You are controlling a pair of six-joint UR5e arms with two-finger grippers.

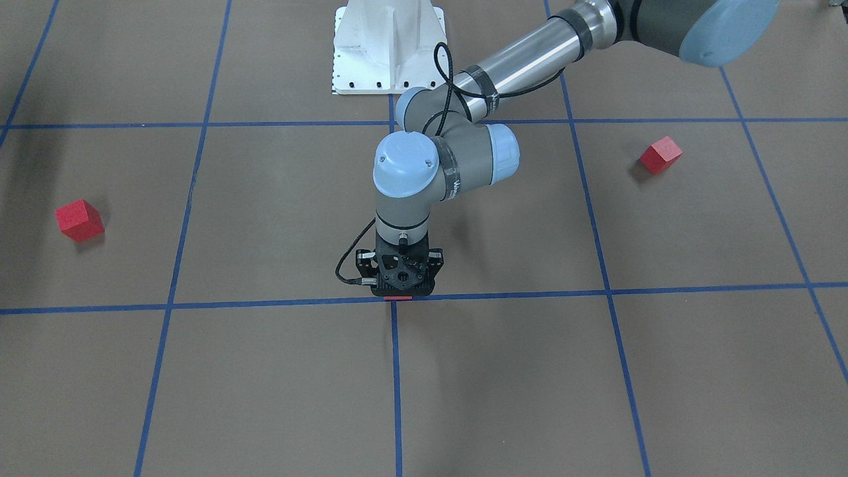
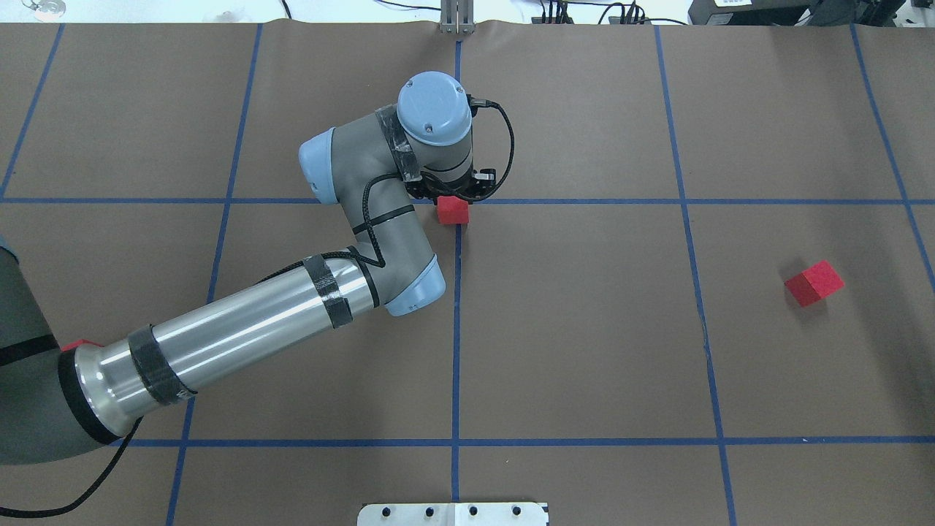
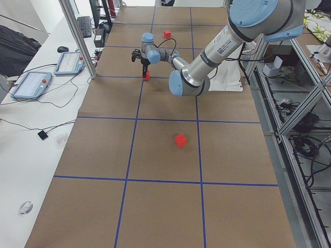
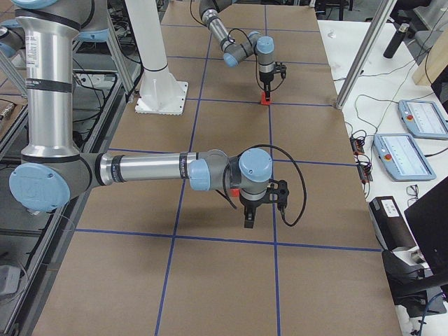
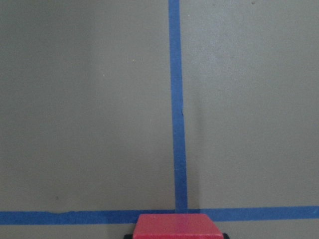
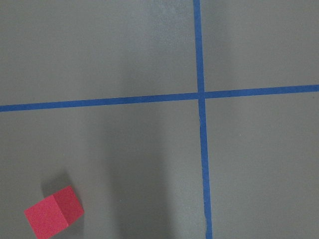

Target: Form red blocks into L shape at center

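My left gripper (image 1: 397,289) is down at the center (image 2: 458,201), the blue tape crossing. It is shut on a red block (image 2: 453,210) that sits at the crossing and shows at the bottom edge of the left wrist view (image 5: 177,227) between the dark fingertips. A second red block (image 1: 79,220) lies loose on the robot's right side (image 2: 813,283). The third red block (image 1: 660,154) lies on the robot's left side, mostly hidden under the left arm in the overhead view. My right gripper (image 4: 249,218) hangs high, off to the side of the second block (image 6: 54,217). I cannot tell whether it is open or shut.
The left arm's forearm (image 2: 241,336) stretches across the left half of the brown gridded table (image 2: 584,329). The white robot base (image 1: 389,46) stands at the near table edge. Tablets and cables (image 4: 413,133) lie on the side bench.
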